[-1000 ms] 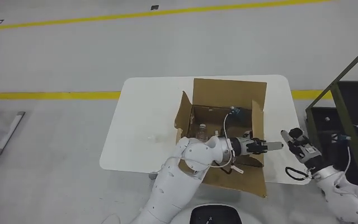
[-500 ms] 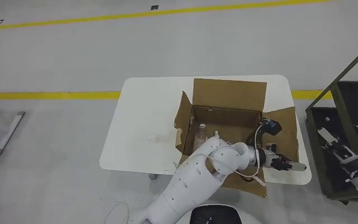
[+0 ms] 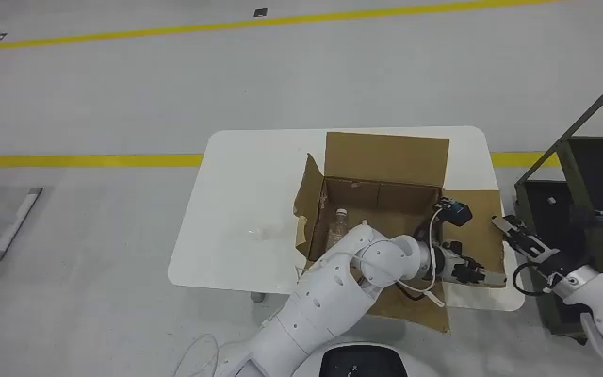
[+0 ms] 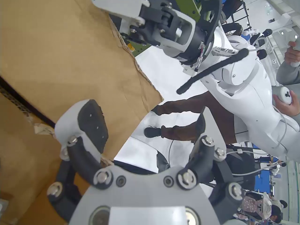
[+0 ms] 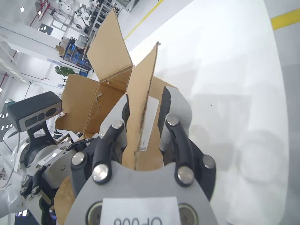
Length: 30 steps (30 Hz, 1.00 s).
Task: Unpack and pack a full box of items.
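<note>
The open cardboard box (image 3: 384, 155) stands on the white table (image 3: 245, 179), its right flap (image 3: 476, 212) folded outward and nearly flat. Two clear bottles (image 3: 338, 224) lie inside at its left end. My left arm crosses over the box. Its gripper (image 3: 485, 275) (image 4: 145, 118) is open at the near corner of that flap (image 4: 70, 47), with the corner between its fingers. My right gripper (image 3: 510, 232) (image 5: 146, 106) is open at the flap's outer edge, and the cardboard edge (image 5: 150, 71) stands between its two fingers (image 5: 172, 104).
A green metal rack (image 3: 565, 160) stands close off the table's right end, just behind my right arm. A small clear object (image 3: 254, 231) lies on the table left of the box. The box's near flap (image 3: 415, 302) hangs over the table's front edge.
The right flap went from upright to folded outward. My left gripper swung out with it, then drew back a little. The right gripper pulled away toward the rack and has returned to the flap's edge.
</note>
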{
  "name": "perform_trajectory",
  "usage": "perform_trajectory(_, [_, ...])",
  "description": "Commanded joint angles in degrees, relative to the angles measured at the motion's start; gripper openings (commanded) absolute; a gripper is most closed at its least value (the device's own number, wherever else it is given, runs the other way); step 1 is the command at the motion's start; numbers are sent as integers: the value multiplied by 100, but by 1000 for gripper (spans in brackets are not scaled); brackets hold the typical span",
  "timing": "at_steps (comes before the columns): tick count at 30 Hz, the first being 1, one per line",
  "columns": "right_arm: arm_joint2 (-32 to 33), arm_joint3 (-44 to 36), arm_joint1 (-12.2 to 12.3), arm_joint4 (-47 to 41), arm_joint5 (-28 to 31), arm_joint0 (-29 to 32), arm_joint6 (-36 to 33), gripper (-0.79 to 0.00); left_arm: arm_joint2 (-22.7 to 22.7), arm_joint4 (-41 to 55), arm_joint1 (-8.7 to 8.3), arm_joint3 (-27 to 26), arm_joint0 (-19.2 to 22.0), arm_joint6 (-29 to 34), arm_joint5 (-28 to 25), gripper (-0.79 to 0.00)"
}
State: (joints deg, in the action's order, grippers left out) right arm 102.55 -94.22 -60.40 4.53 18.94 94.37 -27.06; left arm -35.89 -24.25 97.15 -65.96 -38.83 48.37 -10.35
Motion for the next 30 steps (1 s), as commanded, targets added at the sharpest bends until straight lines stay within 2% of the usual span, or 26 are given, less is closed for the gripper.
perform_trajectory(1, [-85,133,0,13,43,-102,-64,-785,-49,-64,-18,-39,-7,-5,21,0])
perform_trajectory(7, [-266,417,-19,32,70,-369,34,-785,-316,-852,-174,-410,-5,-61,162,0])
perform_trajectory(9, [-332,490,-25,30,83,-478,35,-785,-335,-1661,-272,-589,35,44,226,0])
perform_trajectory(17, [-564,673,-44,32,162,-817,10,-785,-845,-3639,-644,-1440,-505,279,915,0])
perform_trajectory(21, [-688,812,-56,50,206,-918,-5,-785,-983,-4178,-737,-1678,-727,433,1127,0])
perform_trajectory(22, [-707,850,-58,26,228,-938,-29,-674,-983,-4178,-737,-1678,-727,433,1127,0])
perform_trajectory(23, [-713,873,-58,-3,252,-960,-53,-499,-983,-4178,-737,-1678,-727,433,1127,0])
perform_trajectory(25, [-664,887,-51,-54,366,-968,-83,-443,-983,-4178,-737,-1678,-727,433,1127,0])
perform_trajectory(26, [-613,866,-42,-28,424,-951,-92,-385,-983,-4178,-737,-1678,-727,433,1127,0])
perform_trajectory(28, [-462,787,-22,0,532,-883,-82,0,-983,-4178,-737,-1678,-727,433,1127,0])
perform_trajectory(30, [-221,610,5,70,645,-776,-9,0,-983,-4178,-737,-1678,-727,433,1127,0])
